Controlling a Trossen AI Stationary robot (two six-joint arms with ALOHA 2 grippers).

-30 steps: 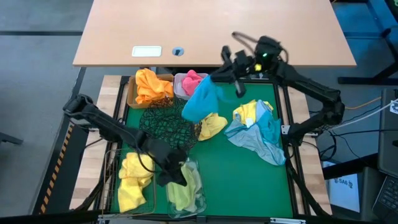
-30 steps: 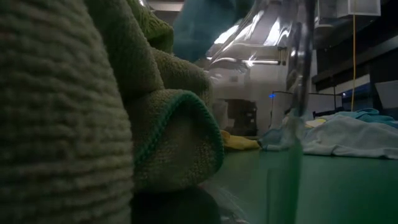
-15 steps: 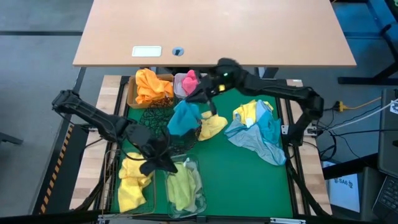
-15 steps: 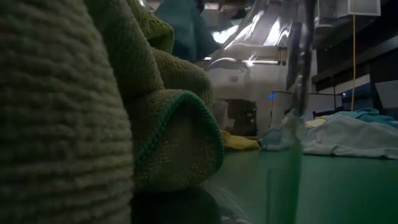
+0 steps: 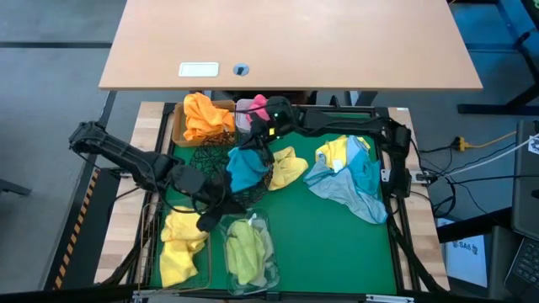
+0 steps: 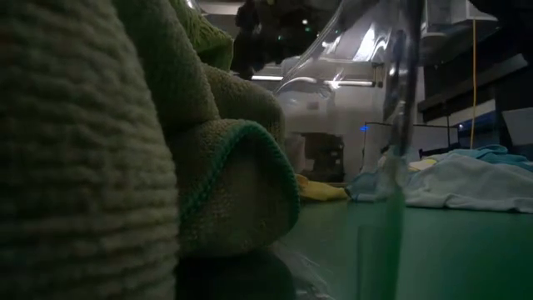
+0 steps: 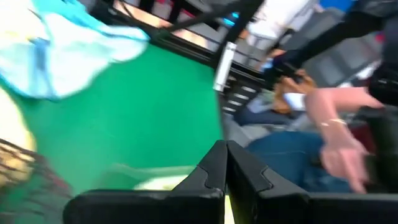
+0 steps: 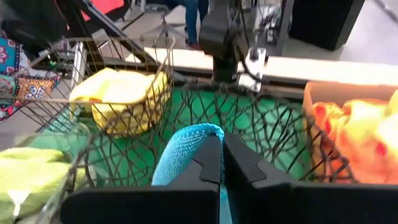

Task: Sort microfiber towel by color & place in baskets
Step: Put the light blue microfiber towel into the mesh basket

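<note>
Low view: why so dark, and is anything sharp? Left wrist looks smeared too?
Low view: an olive-green towel pressed close to the lens blocks most of the light; the clear plastic tub wall distorts the background, with glare on its curve. Left wrist view: heavily smeared; only the shut left gripper stays crisp. Right wrist view: mostly sharp, mesh bowl readable.

- A robotics lab or workshop: the green mat (image 5: 320,236) sits in a black metal frame (image 5: 394,210) as a purpose-built work cell.
- A plain wooden table (image 5: 295,42) stands behind it on grey floor (image 5: 50,101).
- Loose cables (image 5: 472,143) trail beside the rig.
- A seated person (image 7: 323,134) waits just past the frame.
</note>
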